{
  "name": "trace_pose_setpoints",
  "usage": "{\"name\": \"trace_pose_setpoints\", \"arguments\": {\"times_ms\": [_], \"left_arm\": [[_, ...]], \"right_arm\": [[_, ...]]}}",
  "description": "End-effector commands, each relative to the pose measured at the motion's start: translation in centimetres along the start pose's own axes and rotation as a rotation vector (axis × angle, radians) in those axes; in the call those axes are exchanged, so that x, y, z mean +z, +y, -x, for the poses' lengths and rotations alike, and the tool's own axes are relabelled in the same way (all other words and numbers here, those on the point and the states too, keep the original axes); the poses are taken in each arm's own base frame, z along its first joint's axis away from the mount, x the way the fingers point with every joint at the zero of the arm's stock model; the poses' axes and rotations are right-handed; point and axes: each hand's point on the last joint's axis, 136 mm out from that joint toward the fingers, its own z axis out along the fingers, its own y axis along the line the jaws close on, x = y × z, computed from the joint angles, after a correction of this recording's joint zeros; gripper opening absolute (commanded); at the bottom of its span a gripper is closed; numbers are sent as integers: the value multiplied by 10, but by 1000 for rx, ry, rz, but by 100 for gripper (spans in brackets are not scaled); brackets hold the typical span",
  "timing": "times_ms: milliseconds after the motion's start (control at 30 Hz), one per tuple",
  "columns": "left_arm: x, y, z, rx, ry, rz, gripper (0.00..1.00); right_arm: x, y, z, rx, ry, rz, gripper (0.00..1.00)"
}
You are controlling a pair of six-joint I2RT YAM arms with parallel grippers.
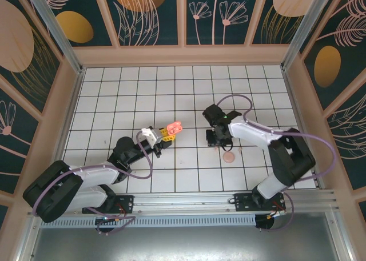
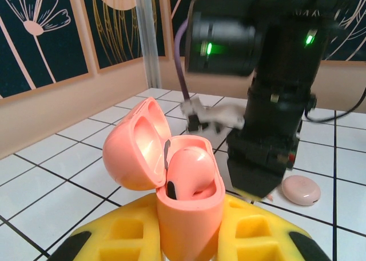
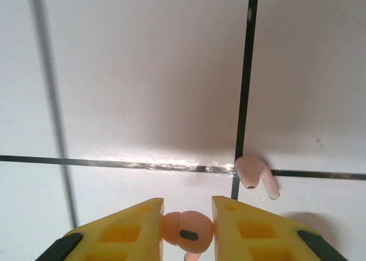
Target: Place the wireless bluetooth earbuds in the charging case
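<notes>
Two earbuds are close to the right tool (image 3: 187,204). One earbud (image 3: 186,229) is pinched by its head between the yellow fingertips (image 3: 143,218), so this tool is grasping it; its stem runs back toward the wrist. The second earbud (image 3: 257,176) lies on the white tiled desk (image 3: 143,72), just ahead of the right-hand fingertip and a little to its outer side, with the stem pointing away to the right.

The left tool (image 2: 189,241) is clenched on the coral charging case (image 2: 191,207), and the lid (image 2: 137,144) stands open. A pale rounded piece sits in the well; it is an earbud.

In the top view the case lies to the left of the right tool, apart from it. I judge that the held earbud must travel leftward and turn stem-down over the well. The right arm is the nearer one to the earbud on the desk. No brand or writing can be read.
</notes>
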Motion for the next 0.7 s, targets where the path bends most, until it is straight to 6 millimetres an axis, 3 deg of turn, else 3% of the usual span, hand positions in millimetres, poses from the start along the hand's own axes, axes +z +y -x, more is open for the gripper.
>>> {"name": "trace_pose_setpoints", "arguments": {"times_ms": [0,233,400,500,667], "left_arm": [[4,-1,6,12,-19,-9,14],[11,-3,11,-8,-36,-37,14],[13,-5,15,-30,-49,-56,14],[15,-6,16,-41,-55,-65,14],[18,-5,21,-77,-67,-72,14]], "right_arm": [[-36,17,31,-47,-218,49,26],[-113,73,61,-262,-641,182,25],[-166,106,59,-420,-915,301,26],[-184,117,53,-488,-1019,358,25],[-194,126,46,-544,-1076,417,25]]}}
